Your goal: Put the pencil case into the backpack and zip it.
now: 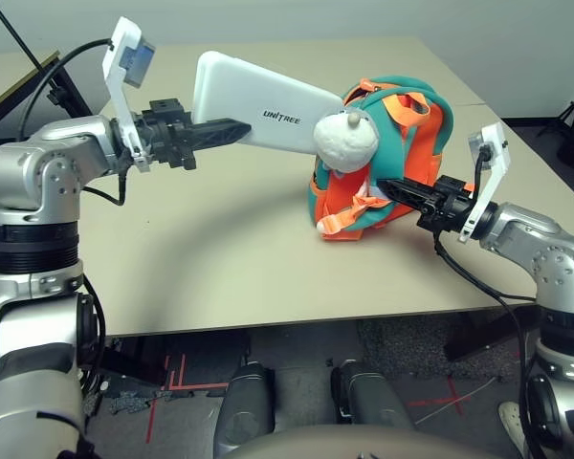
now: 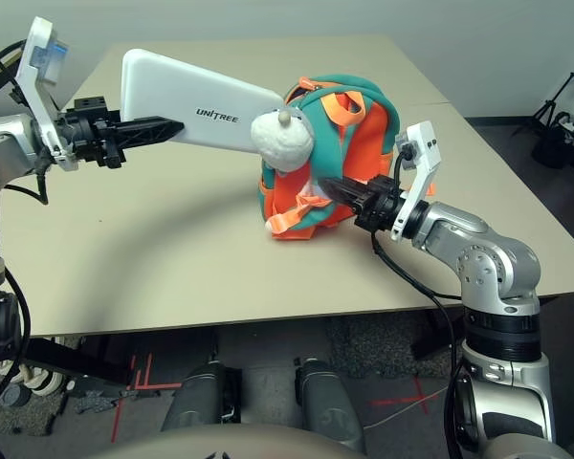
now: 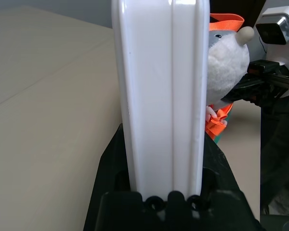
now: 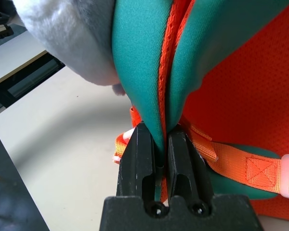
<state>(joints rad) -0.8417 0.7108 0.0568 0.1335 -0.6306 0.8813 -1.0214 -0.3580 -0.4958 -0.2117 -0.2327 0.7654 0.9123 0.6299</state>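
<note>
Above the worktop [image 1: 220, 277], left tool [image 1: 231, 131] clamps pencil case [image 1: 258, 110], nose at backpack [image 1: 402, 163] mouth, right tool [image 1: 394, 187] pinching teal edge; insertion, zipping remain

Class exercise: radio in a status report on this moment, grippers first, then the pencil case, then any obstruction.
Left gripper shut on pencil case, case off the table, far end at the backpack top. Right gripper shut on backpack edge. Plush animal charm hangs in front of the case's far end.

White pencil case [image 1: 258, 113] held aloft, poking into upright backpack [image 1: 387, 163].
</note>
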